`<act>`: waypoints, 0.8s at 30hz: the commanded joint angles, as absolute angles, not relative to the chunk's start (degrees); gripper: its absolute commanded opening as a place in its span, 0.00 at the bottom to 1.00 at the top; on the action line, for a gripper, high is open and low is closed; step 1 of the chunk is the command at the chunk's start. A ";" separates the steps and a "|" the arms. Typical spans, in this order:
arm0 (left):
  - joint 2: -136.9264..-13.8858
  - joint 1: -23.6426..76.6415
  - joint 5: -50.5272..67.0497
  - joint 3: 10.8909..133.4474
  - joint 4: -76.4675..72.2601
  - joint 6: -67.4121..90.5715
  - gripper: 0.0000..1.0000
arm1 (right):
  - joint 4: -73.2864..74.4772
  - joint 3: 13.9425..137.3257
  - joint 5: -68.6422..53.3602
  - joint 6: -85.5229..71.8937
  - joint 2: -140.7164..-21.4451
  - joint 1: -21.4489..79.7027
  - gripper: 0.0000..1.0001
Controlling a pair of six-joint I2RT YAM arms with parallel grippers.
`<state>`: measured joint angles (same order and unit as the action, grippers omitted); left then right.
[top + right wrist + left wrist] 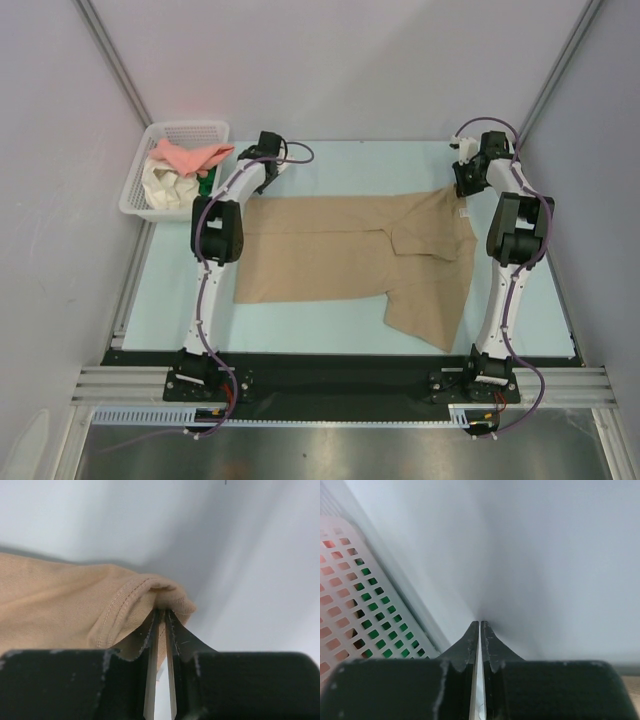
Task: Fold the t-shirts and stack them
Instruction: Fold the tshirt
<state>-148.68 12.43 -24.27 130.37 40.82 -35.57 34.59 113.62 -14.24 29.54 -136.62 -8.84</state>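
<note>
A large tan t-shirt (340, 255) lies spread on the pale blue table, with one part hanging toward the front right. My right gripper (465, 186) is at the shirt's far right corner. In the right wrist view it (162, 611) is shut on the stitched hem of the tan shirt (75, 605). My left gripper (258, 150) is at the back of the table, just past the shirt's far left edge. In the left wrist view it (480, 623) is shut with nothing between the jaws. Salmon-pink (192, 155), cream-white (165, 185) and green (205, 184) shirts lie in the basket.
The white mesh basket (137, 195) stands at the back left corner, right beside my left gripper; it also shows in the left wrist view (355, 565). Grey walls close in the back and sides. The table's front edge (340, 355) runs just before the arm bases.
</note>
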 commanded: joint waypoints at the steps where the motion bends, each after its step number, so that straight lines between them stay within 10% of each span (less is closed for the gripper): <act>1: -149.60 11.60 -23.39 131.92 42.01 -35.26 0.09 | 32.87 114.70 -10.99 29.35 -139.84 -9.84 0.15; 4: -145.31 10.46 -20.41 132.27 41.48 -30.88 0.44 | 33.05 114.35 -11.25 29.36 -139.40 -9.84 0.17; 8: -138.62 8.97 -11.44 135.18 46.23 -23.83 0.58 | 33.31 113.56 -11.60 29.44 -138.43 -9.76 0.19; 24: -133.68 5.36 3.07 124.37 53.70 -16.52 0.41 | 34.01 112.33 -11.87 30.67 -136.67 -8.53 0.21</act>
